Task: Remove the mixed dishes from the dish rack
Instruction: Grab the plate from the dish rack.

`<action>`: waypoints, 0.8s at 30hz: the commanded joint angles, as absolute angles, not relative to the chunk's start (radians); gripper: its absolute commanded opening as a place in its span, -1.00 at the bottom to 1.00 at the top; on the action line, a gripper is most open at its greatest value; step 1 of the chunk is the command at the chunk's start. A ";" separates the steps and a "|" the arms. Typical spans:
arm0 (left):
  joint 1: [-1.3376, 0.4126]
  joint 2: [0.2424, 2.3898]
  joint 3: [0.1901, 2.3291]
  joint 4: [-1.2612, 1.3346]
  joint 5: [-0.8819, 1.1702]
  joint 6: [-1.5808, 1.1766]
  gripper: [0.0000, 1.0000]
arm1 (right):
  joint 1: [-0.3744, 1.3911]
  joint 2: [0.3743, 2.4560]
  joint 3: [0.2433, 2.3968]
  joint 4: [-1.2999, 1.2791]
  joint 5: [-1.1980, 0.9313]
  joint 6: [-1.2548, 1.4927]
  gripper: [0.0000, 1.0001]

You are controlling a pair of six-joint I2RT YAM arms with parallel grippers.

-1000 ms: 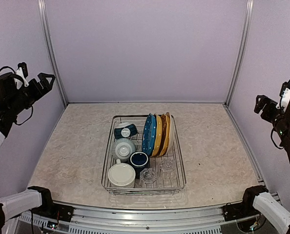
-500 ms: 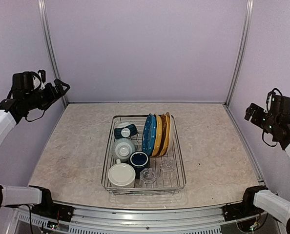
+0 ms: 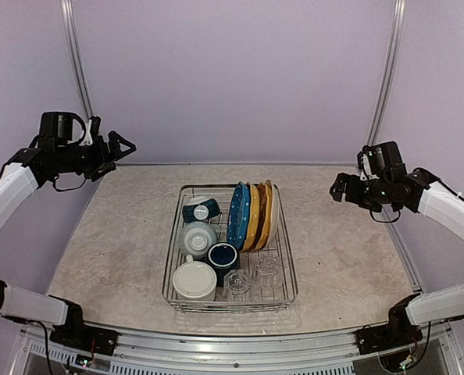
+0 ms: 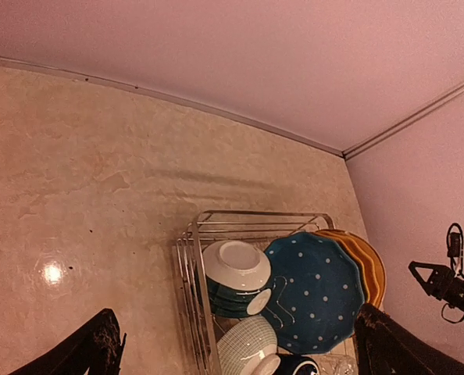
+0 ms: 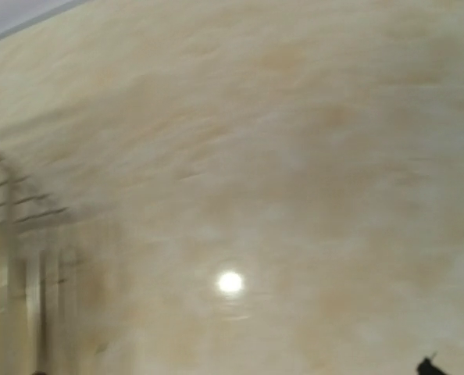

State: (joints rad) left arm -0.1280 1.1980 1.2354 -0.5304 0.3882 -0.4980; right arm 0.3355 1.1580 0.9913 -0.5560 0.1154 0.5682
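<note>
The dish rack (image 3: 291, 262), a silver wire basket, sits mid-table. Upright in it stand a blue dotted plate (image 3: 237, 215) and yellow plates (image 3: 257, 216). To their left lie a teal bowl (image 3: 201, 210), a pale patterned bowl and a navy mug (image 3: 223, 255). At the front are a cream dish (image 3: 194, 280) and two glass tumblers (image 3: 237, 283). My left gripper (image 3: 123, 145) hangs open high over the far left of the table. My right gripper (image 3: 337, 188) hangs open to the right of the rack. The left wrist view shows the rack (image 4: 193, 258), bowl (image 4: 233, 273) and blue plate (image 4: 318, 289) between wide-apart fingers (image 4: 91, 351).
Beige marbled tabletop (image 3: 123, 234) surrounds the rack, with lilac walls behind and at both sides. The right wrist view is blurred: bare tabletop (image 5: 279, 156), a lamp glare and the rack's wires (image 5: 5, 211) at the left edge.
Both arms have swung inward from the side walls toward the rack, the right one further and lower. Both grippers have stayed open. The dishes have not moved.
</note>
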 commanded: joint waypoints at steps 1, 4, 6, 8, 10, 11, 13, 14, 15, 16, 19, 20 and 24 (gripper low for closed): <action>-0.159 1.238 1.253 -0.528 0.657 -0.535 0.98 | 0.439 1.229 1.049 -0.498 0.142 0.620 1.00; -0.226 1.259 1.236 -0.464 0.719 -0.604 0.98 | 0.483 1.302 1.093 -0.498 0.159 0.613 1.00; -0.321 1.277 1.232 -0.423 0.718 -0.646 0.98 | 0.511 1.340 1.124 -0.511 0.171 0.605 1.00; -0.407 1.307 1.239 -0.384 0.701 -0.690 0.95 | 0.537 1.363 1.146 -0.518 0.189 0.598 1.00; -0.484 1.369 1.274 -0.381 0.658 -0.723 0.85 | 0.561 1.375 1.156 -0.524 0.209 0.594 1.00; -0.517 1.395 1.290 -0.388 0.631 -0.742 0.80 | 0.564 1.377 1.157 -0.524 0.213 0.593 1.00; -0.565 1.474 1.349 -0.403 0.605 -0.776 0.63 | 0.573 1.374 1.151 -0.526 0.221 0.594 1.00; -0.583 1.515 1.380 -0.406 0.597 -0.791 0.57 | 0.577 1.369 1.145 -0.527 0.224 0.592 1.00; -0.599 1.542 1.416 -0.407 0.591 -0.805 0.48 | 0.578 1.361 1.137 -0.528 0.229 0.591 1.00; -0.613 1.583 1.436 -0.399 0.587 -0.816 0.41 | 0.579 1.349 1.125 -0.528 0.235 0.589 1.00; -0.645 1.664 1.493 -0.384 0.567 -0.830 0.28 | 0.581 1.309 1.086 -0.531 0.258 0.585 1.00; -0.651 1.684 1.517 -0.392 0.560 -0.832 0.23 | 0.581 1.292 1.076 -0.532 0.267 0.585 1.00; -0.665 1.789 1.601 -0.432 0.544 -0.855 -0.01 | 0.580 1.225 1.031 -0.531 0.294 0.579 1.00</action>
State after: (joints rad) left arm -0.6506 1.7161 1.5242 -0.4095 0.5793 -0.8215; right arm 0.5713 1.3003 1.0760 -0.5182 0.2417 0.5915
